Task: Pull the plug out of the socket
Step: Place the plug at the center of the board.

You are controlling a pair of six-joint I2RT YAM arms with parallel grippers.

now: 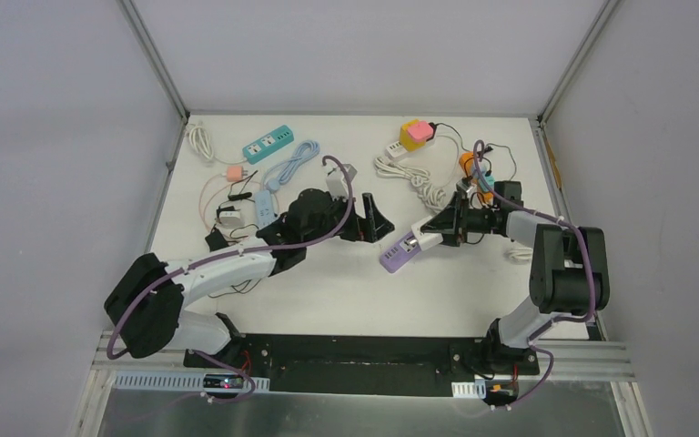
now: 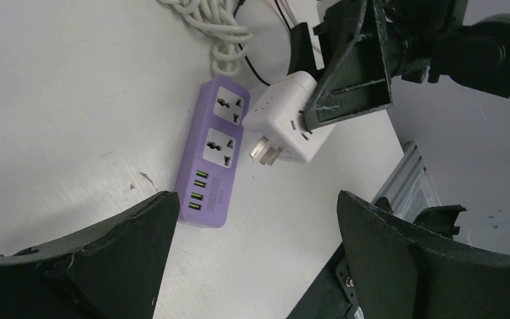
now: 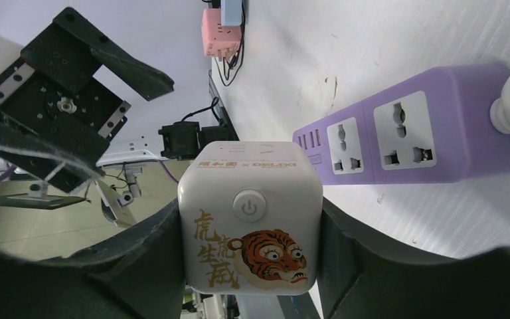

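Observation:
The socket is a purple power strip (image 1: 400, 252) lying flat on the white table, with its two outlets and USB ports showing (image 2: 214, 156) (image 3: 405, 136). The plug is a white cube adapter with a tiger print (image 3: 249, 219). My right gripper (image 3: 249, 246) is shut on its sides. The plug (image 2: 285, 126) hangs just right of the strip, clear of the outlets, with its metal prongs (image 2: 264, 151) bare in the air. My left gripper (image 2: 255, 219) stands open and holds nothing, a little left of the strip's USB end (image 1: 369, 223).
A white cord (image 1: 410, 173) runs from the purple strip toward the back. A teal power strip (image 1: 267, 146), a light blue strip (image 1: 266, 208), a pink adapter (image 1: 235, 173), a pink-and-yellow cube (image 1: 416, 134) and an orange plug (image 1: 467, 162) lie around the back half.

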